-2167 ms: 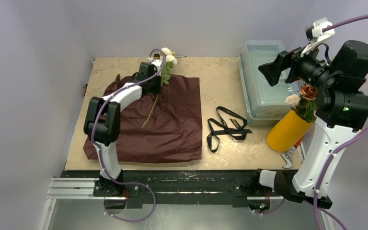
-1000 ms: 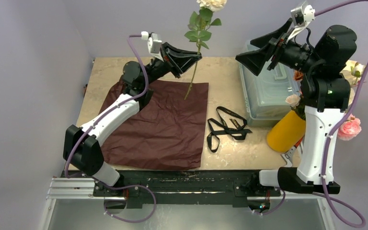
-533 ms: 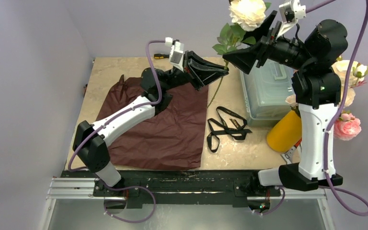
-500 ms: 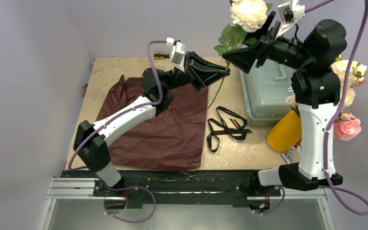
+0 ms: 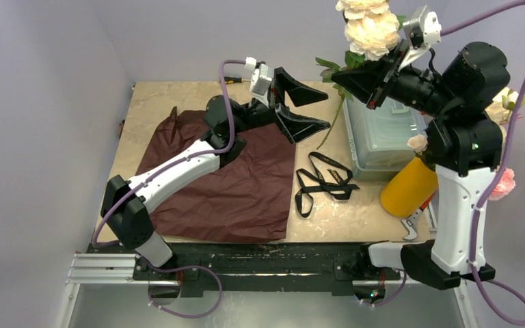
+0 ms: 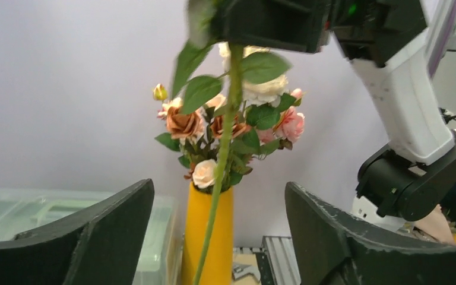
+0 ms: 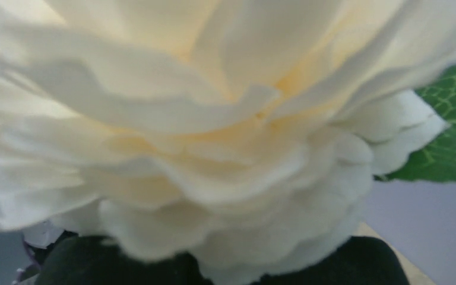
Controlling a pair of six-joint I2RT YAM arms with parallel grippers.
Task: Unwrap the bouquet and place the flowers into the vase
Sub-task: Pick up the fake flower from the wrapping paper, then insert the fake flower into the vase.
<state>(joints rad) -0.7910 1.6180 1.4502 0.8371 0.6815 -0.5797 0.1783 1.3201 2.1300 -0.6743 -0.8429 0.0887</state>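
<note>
Right, mid-air over the far side of the table (image 5: 157, 102): right gripper (image 5: 348, 76) is clamped shut on the cream rose (image 5: 369, 31), pinching the stem (image 5: 333, 125) just under the bloom, so the head fills the right wrist view and I get nothing else from that camera. Left gripper (image 5: 321, 110) has its jaws spread wide with nothing in them; in the left wrist view the stem hangs down between the two fingers and, as far as I can tell, touches neither. Stem's long axis is close to vertical, bloom up, cut end down and leaning a bit toward the left arm, hanging over the gap between the maroon paper (image 5: 232, 184) and the clear plastic box (image 5: 376, 130). Vase (image 5: 410, 186) stands upright at the near right of the table, just beside the right arm's upright link, with a bunch of roses (image 6: 231, 124) in peach, pink and white already in it. So from the right gripper the vase mouth is below and back toward the bases, on the right arm's own side; left arm is well apart from it, across the black ribbon (image 5: 325, 179). My read: right arm carries this one, stem tip-down, cut end lifted clear of the blooms in there, then lowered along the vase axis. Risk is the cut end catching the box rim or the crowded heads. Paper lies open and flat, ribbon loose, no stems on it that I can see
</note>
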